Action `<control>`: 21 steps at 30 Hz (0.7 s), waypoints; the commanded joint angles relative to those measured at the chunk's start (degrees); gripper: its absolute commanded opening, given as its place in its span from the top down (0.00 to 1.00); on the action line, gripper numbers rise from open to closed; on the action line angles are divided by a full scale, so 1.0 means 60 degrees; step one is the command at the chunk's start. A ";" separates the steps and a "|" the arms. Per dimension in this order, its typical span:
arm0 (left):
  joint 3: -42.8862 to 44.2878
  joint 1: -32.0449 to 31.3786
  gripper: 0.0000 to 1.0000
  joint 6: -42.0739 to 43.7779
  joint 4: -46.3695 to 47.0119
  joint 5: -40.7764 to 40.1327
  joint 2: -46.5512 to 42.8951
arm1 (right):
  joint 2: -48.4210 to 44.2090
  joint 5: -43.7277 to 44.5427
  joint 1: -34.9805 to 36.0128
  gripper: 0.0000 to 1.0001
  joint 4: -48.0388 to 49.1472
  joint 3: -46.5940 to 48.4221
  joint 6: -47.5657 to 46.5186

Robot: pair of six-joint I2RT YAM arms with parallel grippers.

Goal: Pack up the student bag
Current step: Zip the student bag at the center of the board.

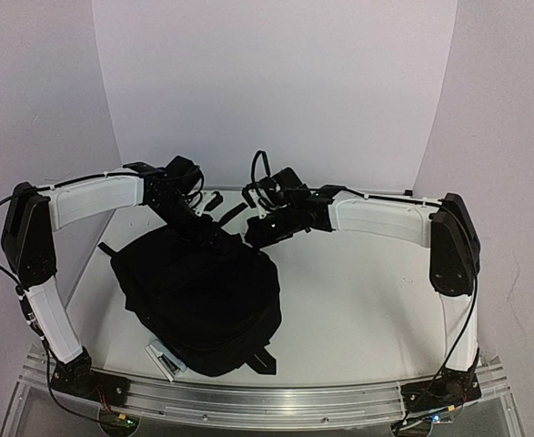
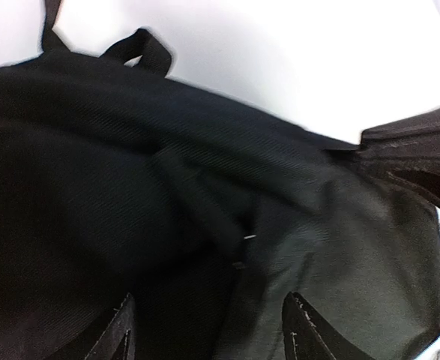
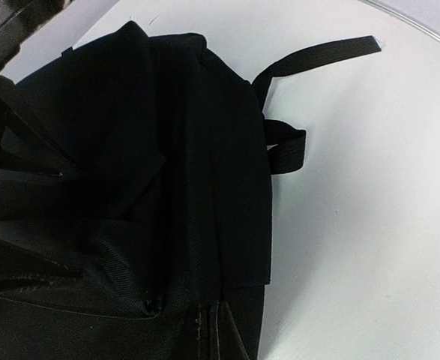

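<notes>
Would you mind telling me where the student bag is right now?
In the top view the student bag lies left of centre on the table, its far end by the left gripper and right gripper.

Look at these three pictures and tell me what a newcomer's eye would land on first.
The big black student bag dominates, slumped on the white table left of centre. The left end effector and right end effector both reach in over its far edge. A pale flat item pokes out under its near-left corner.
</notes>
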 commanded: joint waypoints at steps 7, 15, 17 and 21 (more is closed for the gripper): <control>0.0843 -0.0047 0.53 0.0356 0.0376 0.0726 0.0436 | -0.0900 -0.0228 -0.0406 1.00 0.0618 -0.0643 0.1170; 0.0959 -0.0119 0.53 0.0445 0.0324 0.0106 0.0835 | -0.1313 -0.0488 -0.0416 1.00 0.0882 -0.1164 0.1282; 0.0979 -0.0168 0.52 0.0487 0.0363 0.0031 0.0914 | -0.1422 -0.0590 -0.0415 1.00 0.0963 -0.1313 0.1336; 0.0991 -0.0253 0.65 0.0616 0.0472 0.0178 0.1009 | -0.1566 -0.0627 -0.0416 1.00 0.1089 -0.1573 0.1402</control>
